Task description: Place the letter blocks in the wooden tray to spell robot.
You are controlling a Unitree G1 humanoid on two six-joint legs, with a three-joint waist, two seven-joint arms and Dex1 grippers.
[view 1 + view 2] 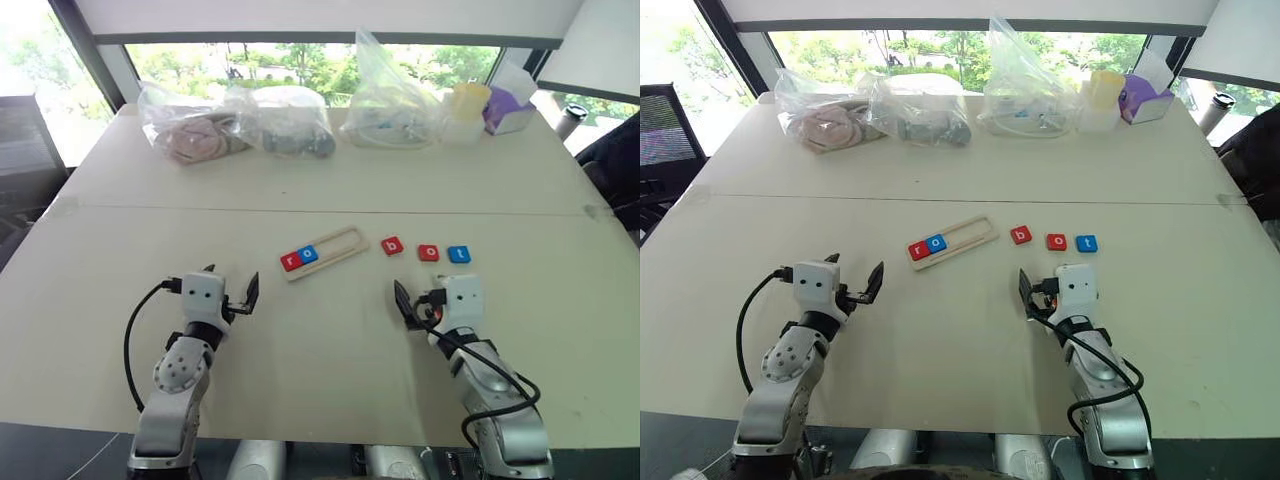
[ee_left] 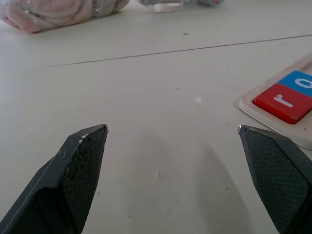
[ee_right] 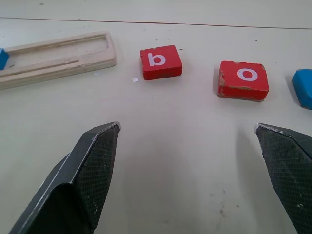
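- The wooden tray (image 1: 323,252) lies slanted near the middle of the pale surface (image 1: 300,370), its left end nearer the robot than its right end.
- Two letter blocks sit side by side in the tray's left end: a red "r" block (image 1: 291,261) at the very end and a blue "o" block (image 1: 309,254) touching it. The rest of the tray holds nothing.
- Three more blocks lie in a row on the surface to the right of the tray, each apart from the next: a red "b" block (image 1: 392,245) just beside the tray's right end, a red "o" block (image 1: 428,252), and a blue "t" block (image 1: 459,254) farthest right.
- The left end effector (image 1: 240,297) is released and grasps nothing; it hangs over bare surface, on the near left side of the tray.
- The right end effector (image 1: 408,303) is also released and empty, over the surface on the near side of the "b" and red "o" blocks.
- Clear plastic bags (image 1: 285,120), a yellow cup (image 1: 468,100) and a purple box (image 1: 508,110) line the far edge.
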